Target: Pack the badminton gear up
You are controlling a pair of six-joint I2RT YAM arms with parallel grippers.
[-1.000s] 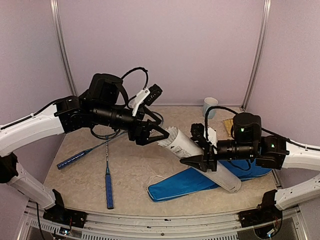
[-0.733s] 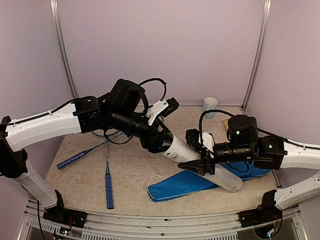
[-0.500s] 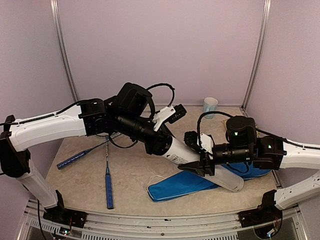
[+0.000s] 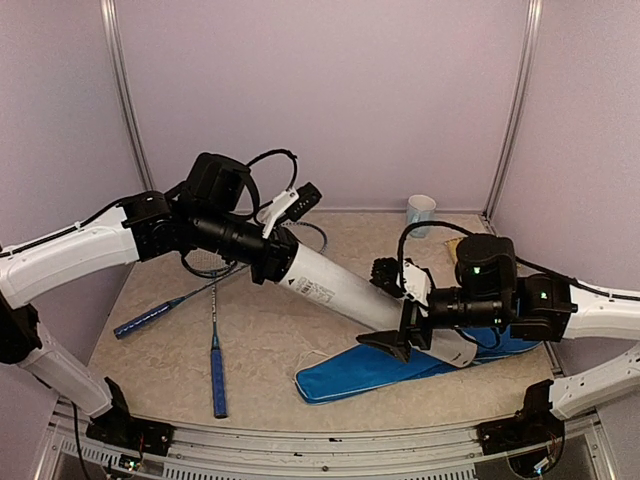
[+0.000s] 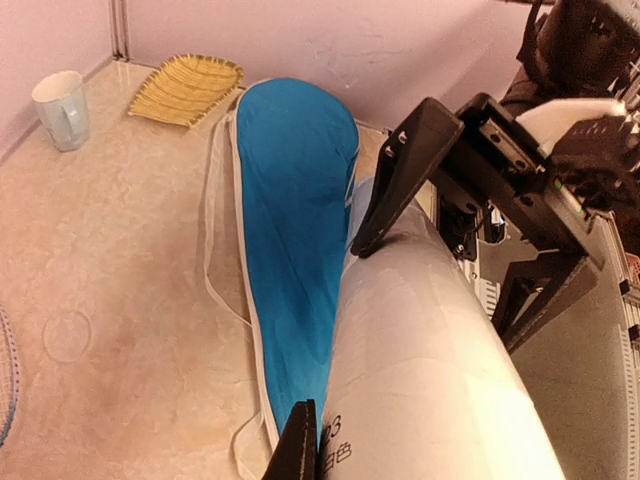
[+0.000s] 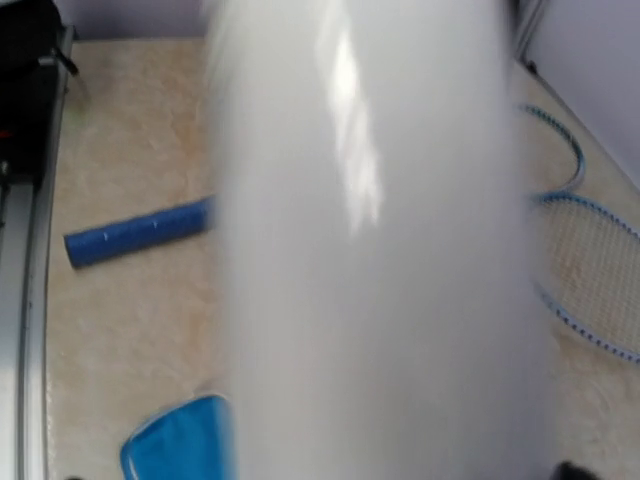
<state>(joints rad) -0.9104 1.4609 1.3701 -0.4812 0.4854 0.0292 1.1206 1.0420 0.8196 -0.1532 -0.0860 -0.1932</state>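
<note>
The long white tube (image 4: 350,292) lies aslant over the middle of the worktop (image 4: 270,350). Its high end is at my left end effector (image 4: 279,264), and its low end is down over the blue cover (image 4: 370,368). My left end effector is pressed together on that high end; I judge it has the rim wall pinched. My right end effector (image 4: 393,308) is spread, its fingers straddling the tube's lower half without clamping it.

I take this as the tube step, with my left arm only steadying the tube briefly while my right gripper takes a new grip. Next, my left arm needs to let go and back off, and my right gripper must close on the tube again, because a long tube held at one end will want to swing. The two rackets (image 4: 215,345) lie on the worktop to the left, not yet packed.

My left arm reaches in from the left, wrist aimed down along the tube. My right forearm comes in low and level from the right.
</note>
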